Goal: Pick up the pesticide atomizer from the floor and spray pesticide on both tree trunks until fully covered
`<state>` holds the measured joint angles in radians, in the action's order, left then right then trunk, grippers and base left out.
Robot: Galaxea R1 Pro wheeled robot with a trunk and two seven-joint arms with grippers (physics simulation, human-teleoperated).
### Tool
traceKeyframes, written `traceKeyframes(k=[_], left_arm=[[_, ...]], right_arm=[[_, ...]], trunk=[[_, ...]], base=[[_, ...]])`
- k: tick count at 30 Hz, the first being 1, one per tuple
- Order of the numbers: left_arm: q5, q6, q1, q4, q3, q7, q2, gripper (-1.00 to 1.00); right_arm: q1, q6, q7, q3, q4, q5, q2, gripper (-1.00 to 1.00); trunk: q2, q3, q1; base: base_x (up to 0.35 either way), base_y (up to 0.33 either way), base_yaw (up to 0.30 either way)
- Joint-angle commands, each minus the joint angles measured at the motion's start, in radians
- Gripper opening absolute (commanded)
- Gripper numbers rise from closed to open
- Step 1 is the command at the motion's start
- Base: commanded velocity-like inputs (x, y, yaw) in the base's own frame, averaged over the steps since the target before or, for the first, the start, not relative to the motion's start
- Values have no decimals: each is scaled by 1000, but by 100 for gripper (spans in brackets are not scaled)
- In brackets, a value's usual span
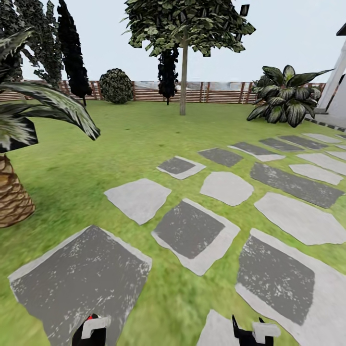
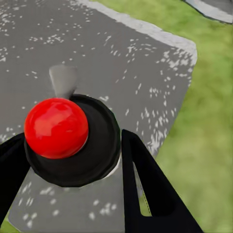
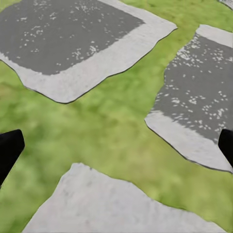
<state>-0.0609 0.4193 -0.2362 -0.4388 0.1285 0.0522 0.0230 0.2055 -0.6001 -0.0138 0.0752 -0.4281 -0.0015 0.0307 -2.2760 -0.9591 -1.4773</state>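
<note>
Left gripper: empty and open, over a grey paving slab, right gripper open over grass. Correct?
Not quite. The left wrist view shows the left gripper closed around a black object with a red ball top, not empty. It is over a grey paving slab, and the right gripper is open over grass.

Scaly palm [image 1: 12, 192], round bush [image 1: 116, 85]

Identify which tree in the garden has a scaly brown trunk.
The palm at the head view's left edge: its trunk is ringed with brown scales, while the leafy tree by the fence has a smooth, slim, pale trunk.
</note>
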Motion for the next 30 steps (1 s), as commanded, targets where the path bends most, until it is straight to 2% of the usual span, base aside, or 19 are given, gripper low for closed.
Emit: traceKeyframes(k=[1,30], left_arm=[[0,0,0,0,0,0,0,-100],[1,1,0,-1,1,0,0,-100]], right_arm=[[0,0,0,0,0,0,0,100],[0,0,0,0,0,0,0,100]], trunk=[[0,0,0],[0,0,0]], base=[[339,0,0],[339,0,0]])
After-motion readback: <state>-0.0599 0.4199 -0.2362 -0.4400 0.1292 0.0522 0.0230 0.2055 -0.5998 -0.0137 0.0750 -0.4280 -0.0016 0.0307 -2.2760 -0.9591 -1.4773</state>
